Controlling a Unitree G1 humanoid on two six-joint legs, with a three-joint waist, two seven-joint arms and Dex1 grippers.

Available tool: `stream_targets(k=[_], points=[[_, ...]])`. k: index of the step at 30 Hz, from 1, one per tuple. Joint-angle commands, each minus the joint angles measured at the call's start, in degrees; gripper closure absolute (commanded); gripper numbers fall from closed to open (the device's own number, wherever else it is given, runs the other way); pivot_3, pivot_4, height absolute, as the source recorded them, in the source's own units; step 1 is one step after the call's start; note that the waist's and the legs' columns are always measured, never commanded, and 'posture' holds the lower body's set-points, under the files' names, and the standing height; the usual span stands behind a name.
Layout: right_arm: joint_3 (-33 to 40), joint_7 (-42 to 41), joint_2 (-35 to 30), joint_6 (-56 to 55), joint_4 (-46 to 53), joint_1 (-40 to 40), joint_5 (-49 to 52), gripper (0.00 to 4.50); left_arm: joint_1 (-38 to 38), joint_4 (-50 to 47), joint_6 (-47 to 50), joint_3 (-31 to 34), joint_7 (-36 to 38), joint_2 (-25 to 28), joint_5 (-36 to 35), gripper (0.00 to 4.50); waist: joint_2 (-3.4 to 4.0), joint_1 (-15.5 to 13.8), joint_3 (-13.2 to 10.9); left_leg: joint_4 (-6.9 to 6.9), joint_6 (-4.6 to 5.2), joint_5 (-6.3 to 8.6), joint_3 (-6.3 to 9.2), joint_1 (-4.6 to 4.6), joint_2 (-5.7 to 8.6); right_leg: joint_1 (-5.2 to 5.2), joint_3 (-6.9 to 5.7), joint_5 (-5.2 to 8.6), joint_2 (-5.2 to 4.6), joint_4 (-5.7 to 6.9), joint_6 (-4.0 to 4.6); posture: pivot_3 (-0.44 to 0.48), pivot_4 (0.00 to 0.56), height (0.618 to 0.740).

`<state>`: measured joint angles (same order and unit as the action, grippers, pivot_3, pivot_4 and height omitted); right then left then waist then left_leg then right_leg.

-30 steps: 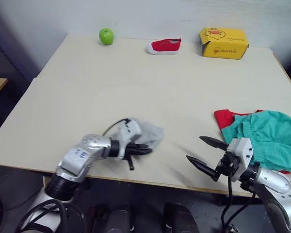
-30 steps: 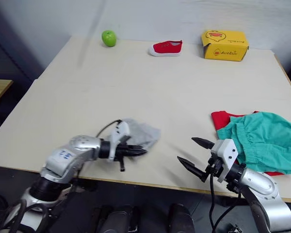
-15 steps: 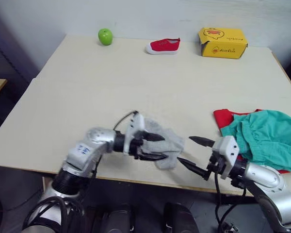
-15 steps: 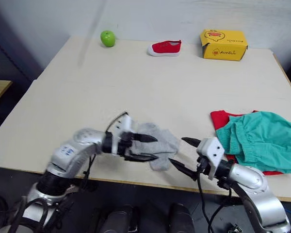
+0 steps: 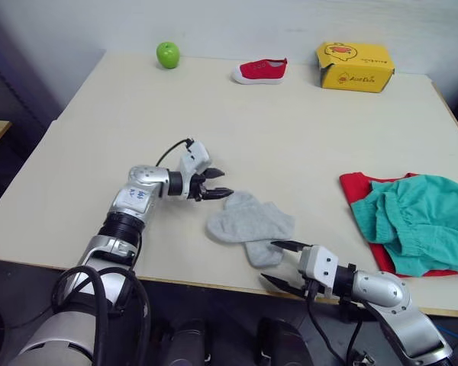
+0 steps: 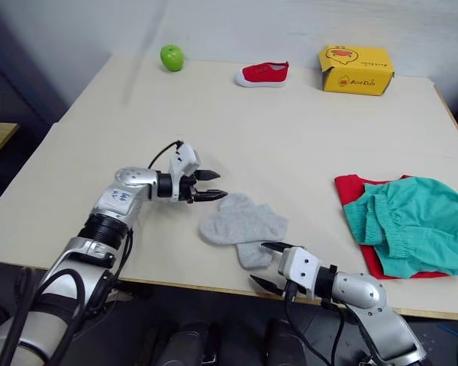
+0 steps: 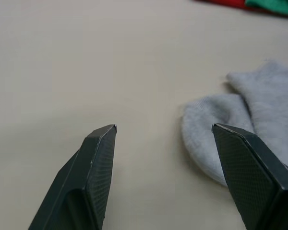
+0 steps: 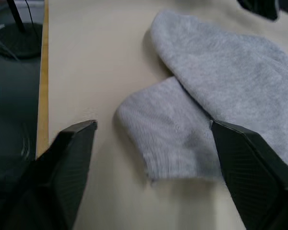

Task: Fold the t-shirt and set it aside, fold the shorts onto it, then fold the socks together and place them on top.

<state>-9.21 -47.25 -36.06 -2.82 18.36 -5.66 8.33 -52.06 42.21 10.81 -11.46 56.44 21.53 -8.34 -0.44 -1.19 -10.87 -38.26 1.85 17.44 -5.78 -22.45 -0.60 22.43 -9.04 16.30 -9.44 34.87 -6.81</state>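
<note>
socks [image 5: 252, 225] lie overlapped flat near the table's [image 5: 214, 122] front edge | left gripper [image 5: 217, 184] jaws spread, empty, just beside the socks' far end | right gripper [image 5: 282, 264] jaws spread, empty, at the front edge by the socks' near end | shorts [image 5: 420, 221] lie on t-shirt [image 5: 357, 187] at right edge

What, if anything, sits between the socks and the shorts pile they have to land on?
Nothing visible: bare table separates the socks from the shorts lying on the t-shirt. Right gripper sits open just short of the socks.
</note>
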Motion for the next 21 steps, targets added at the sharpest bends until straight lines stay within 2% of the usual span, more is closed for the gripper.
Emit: stream_targets(k=[1,3,7,8,10,14,17,21], points=[[-0.4,0.2,1.1,-4.1,-1.8,0.1,-1.1,2.07,-1.8,4.0,-2.6,0.5,1.8,-1.7,1.0,1.19,-0.11,0.1,-0.1,-0.01,-0.01,-0.01,0.0,0.01,-0.02,0.01,0.0,0.0,0.03,0.02,0.0,0.0,0.15,0.74],[-0.6,0.1,1.6,-4.8,-2.9,0.8,-1.2,2.82,-2.4,6.4,-3.2,0.7,1.9,-2.6,1.8,1.19,-0.18,0.0,-0.1,-0.04,-0.09,-0.06,0.04,0.02,-0.09,0.0,-0.02,0.0,0.08,0.1,0.0,0.0,0.15,0.74],[-1.1,-1.1,1.6,-6.5,-4.5,1.9,-1.3,4.29,-2.8,9.2,-4.6,1.1,2.0,-3.6,2.8,2.11,-0.19,0.0,-0.1,-0.12,-0.07,-0.12,0.06,0.08,-0.23,-0.03,0.02,-0.01,0.03,0.22,0.01,0.0,0.15,0.74],[-1.1,-1.6,1.4,-7.0,-5.0,2.2,-1.1,4.5,-2.8,9.2,-4.5,1.5,2.4,-3.9,2.4,2.42,-0.18,0.0,-0.1,-0.13,-0.07,-0.12,0.07,0.08,-0.24,-0.02,0.02,-0.01,0.03,0.23,0.01,0.0,0.15,0.74],[-1.0,-2.7,0.9,-8.1,-6.6,3.2,-0.9,4.5,-2.0,7.9,-3.9,2.1,3.4,-3.9,1.9,3.08,-0.19,0.0,-0.1,-0.11,-0.07,-0.11,0.07,0.07,-0.25,-0.01,0.02,-0.01,0.02,0.23,0.01,0.0,0.15,0.74],[-0.1,-6.6,-0.8,-11.8,-13.3,8.2,-0.5,4.5,2.9,-0.8,-0.1,3.2,5.8,-1.8,0.2,4.44,-0.19,0.5,-0.1,-0.12,-0.05,-0.1,0.04,0.07,-0.23,-0.02,0.05,-0.01,0.01,0.22,0.01,0.0,0.15,0.74],[0.1,-9.9,-1.7,-15.4,-19.9,13.2,-0.1,4.5,9.1,-15.2,8.2,5.0,5.4,0.9,-2.8,4.48,-0.19,1.4,-0.1,-0.12,-0.06,-0.11,0.06,0.08,-0.25,-0.02,0.04,-0.01,0.01,0.25,0.01,0.0,0.15,0.74],[-0.5,-15.1,-1.7,-21.4,-31.1,21.3,0.3,4.5,19.7,-34.9,18.8,9.0,-0.6,4.7,-5.4,4.48,-0.2,1.7,-0.1,-0.14,-0.07,-0.12,0.06,0.13,-0.3,-0.04,0.08,-0.01,0.01,0.28,0.01,0.0,0.15,0.74]])
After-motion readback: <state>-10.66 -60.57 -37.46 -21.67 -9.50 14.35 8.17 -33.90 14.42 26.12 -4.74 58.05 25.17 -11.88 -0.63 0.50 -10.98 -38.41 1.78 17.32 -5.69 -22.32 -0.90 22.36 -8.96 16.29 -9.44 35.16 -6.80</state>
